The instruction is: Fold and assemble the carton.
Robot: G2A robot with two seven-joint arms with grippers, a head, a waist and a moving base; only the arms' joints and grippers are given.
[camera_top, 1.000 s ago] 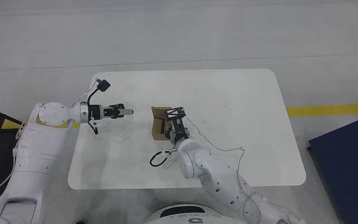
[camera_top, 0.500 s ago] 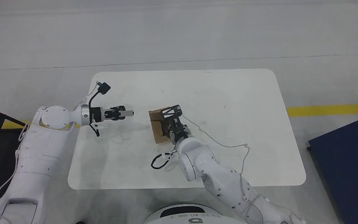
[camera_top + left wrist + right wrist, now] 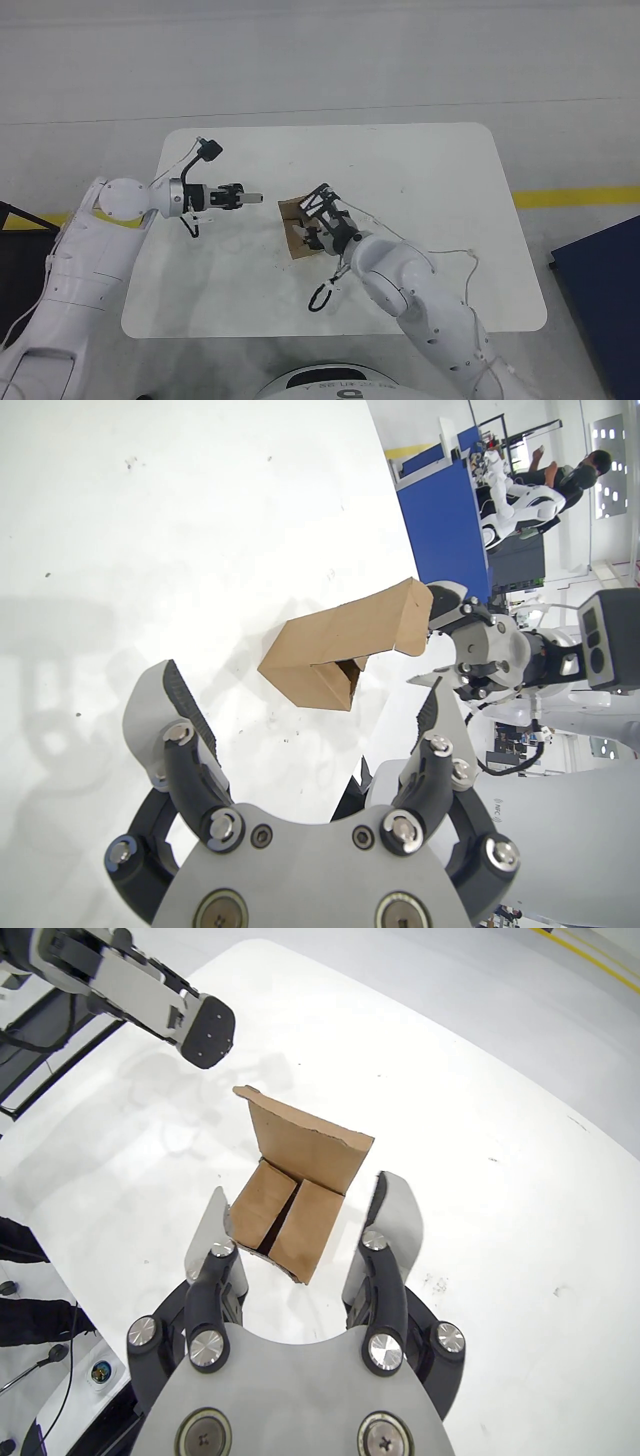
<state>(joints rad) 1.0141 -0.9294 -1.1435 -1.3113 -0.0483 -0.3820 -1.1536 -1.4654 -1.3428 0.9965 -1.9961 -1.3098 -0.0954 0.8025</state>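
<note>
Right wrist view: the small brown corrugated-cardboard carton (image 3: pixel 300 1178) lies tilted beneath the spread fingers of the right claw (image 3: pixel 302 1190), near the middle of the white counter (image 3: pixel 420 180).
We judge the carton light, thin-walled and easily crushed, with flaps that hinge freely; two end flaps are folded in and one long flap stands open. The right claw is wide, both fingers raised above the carton and not touching it. We advise gripping across the flat side walls, never the flaps. The left claw (image 3: pixel 300 682) is wide and empty, near the carton's other end.
</note>
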